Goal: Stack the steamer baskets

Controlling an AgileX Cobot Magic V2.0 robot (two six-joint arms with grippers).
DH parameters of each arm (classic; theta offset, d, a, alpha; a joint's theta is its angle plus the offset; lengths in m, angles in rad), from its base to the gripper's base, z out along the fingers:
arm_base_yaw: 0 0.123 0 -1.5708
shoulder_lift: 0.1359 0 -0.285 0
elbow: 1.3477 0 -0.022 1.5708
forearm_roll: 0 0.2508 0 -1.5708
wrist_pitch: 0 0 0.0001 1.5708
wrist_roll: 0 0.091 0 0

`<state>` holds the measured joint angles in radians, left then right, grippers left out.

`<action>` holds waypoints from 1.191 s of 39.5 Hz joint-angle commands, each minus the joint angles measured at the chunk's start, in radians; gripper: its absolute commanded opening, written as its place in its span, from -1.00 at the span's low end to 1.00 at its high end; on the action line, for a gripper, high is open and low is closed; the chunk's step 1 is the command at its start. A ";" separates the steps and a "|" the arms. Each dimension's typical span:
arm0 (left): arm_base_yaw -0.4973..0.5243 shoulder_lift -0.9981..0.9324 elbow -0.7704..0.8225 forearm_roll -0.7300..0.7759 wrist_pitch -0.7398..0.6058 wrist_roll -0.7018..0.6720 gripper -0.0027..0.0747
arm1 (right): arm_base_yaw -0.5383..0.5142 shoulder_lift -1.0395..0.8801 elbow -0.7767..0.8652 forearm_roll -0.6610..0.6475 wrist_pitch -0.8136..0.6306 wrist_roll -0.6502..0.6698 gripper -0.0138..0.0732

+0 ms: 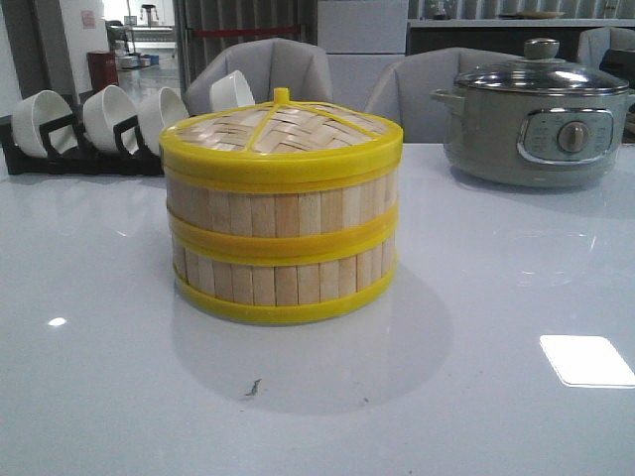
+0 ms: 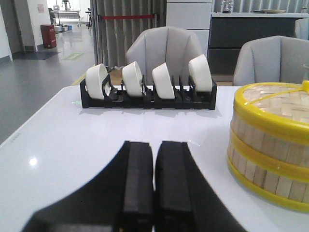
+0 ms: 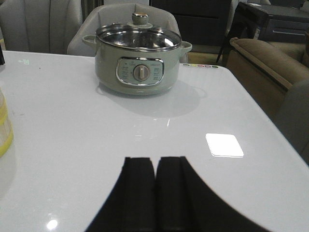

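Two steamer baskets [image 1: 281, 233] stand stacked one on the other in the middle of the white table, with the woven yellow-rimmed lid [image 1: 281, 134] on top. The stack also shows in the left wrist view [image 2: 270, 145], and its edge shows in the right wrist view [image 3: 4, 128]. My left gripper [image 2: 154, 145] is shut and empty, above the table to the left of the stack. My right gripper [image 3: 155, 160] is shut and empty, above the table to the right of the stack. Neither gripper shows in the front view.
A black rack with white bowls [image 1: 89, 124] stands at the back left, also in the left wrist view [image 2: 147, 89]. A grey electric pot with a glass lid [image 1: 536, 114] stands at the back right, also in the right wrist view [image 3: 140, 63]. Chairs stand behind the table.
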<state>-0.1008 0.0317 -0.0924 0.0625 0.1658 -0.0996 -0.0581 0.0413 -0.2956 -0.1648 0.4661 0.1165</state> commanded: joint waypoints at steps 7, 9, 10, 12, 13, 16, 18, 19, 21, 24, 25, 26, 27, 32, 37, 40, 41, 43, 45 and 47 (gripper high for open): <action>0.011 -0.052 0.101 -0.021 -0.186 0.000 -0.71 | -0.010 0.013 -0.029 -0.003 -0.091 -0.003 -0.52; 0.011 -0.052 0.099 -0.021 -0.166 0.000 -0.71 | -0.010 0.013 -0.028 -0.003 -0.090 -0.003 -0.52; 0.011 -0.052 0.100 -0.021 -0.166 0.000 -0.71 | -0.010 0.013 -0.028 -0.003 -0.090 -0.003 -0.52; 0.011 -0.052 0.100 -0.009 -0.166 0.001 -0.71 | -0.010 0.013 -0.028 -0.003 -0.089 -0.003 -0.52; 0.011 -0.052 0.100 -0.004 -0.166 0.001 -0.71 | -0.010 0.013 -0.028 -0.003 -0.089 -0.003 -0.52; 0.011 -0.052 0.100 0.008 -0.166 0.001 -0.71 | -0.010 0.013 -0.028 -0.003 -0.089 -0.003 -0.52; 0.011 -0.052 0.100 0.021 -0.166 0.001 -0.71 | -0.010 0.013 -0.028 -0.003 -0.089 -0.003 -0.52; 0.011 -0.052 0.100 0.027 -0.166 0.001 -0.71 | -0.010 0.013 -0.028 -0.003 -0.089 -0.003 -0.52; 0.011 -0.052 0.100 0.031 -0.166 0.001 -0.71 | -0.010 0.013 -0.028 -0.003 -0.089 -0.003 -0.52; 0.011 -0.052 0.100 0.026 -0.166 0.001 -0.71 | -0.010 0.013 -0.028 -0.003 -0.089 -0.003 -0.52; 0.011 -0.052 0.100 0.020 -0.157 0.001 -0.71 | -0.010 0.013 -0.028 -0.003 -0.089 -0.003 -0.52; 0.011 -0.052 0.100 0.020 -0.155 0.001 -0.71 | -0.010 0.013 -0.028 -0.003 -0.089 -0.003 -0.52; 0.011 -0.052 0.100 0.020 -0.152 0.001 -0.71 | -0.010 0.013 -0.028 -0.003 -0.089 -0.003 -0.52; 0.011 -0.050 0.100 0.020 -0.152 0.001 -0.71 | -0.010 0.013 -0.028 -0.003 -0.089 -0.003 -0.52; 0.011 -0.050 0.100 0.020 -0.152 0.001 -0.71 | -0.010 0.013 -0.028 -0.003 -0.089 -0.003 -0.52; 0.011 -0.050 0.100 0.020 -0.152 0.001 -0.71 | -0.010 0.013 -0.028 -0.003 -0.089 -0.003 -0.52; 0.011 -0.050 0.100 0.020 -0.152 0.001 -0.71 | -0.010 0.013 -0.028 -0.003 -0.089 -0.003 -0.52; 0.011 -0.050 0.100 0.020 -0.152 0.001 -0.71 | -0.010 0.013 -0.028 -0.003 -0.089 -0.003 -0.52; 0.011 -0.050 0.100 0.020 -0.152 0.001 -0.71 | -0.010 0.013 -0.028 -0.003 -0.089 -0.003 -0.52; 0.011 -0.050 0.100 0.020 -0.152 0.001 -0.71 | -0.010 0.013 -0.028 -0.003 -0.089 -0.003 -0.52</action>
<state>-0.0897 -0.0049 0.0060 0.0881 0.0928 -0.0958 -0.0619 0.0413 -0.2956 -0.1648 0.4661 0.1165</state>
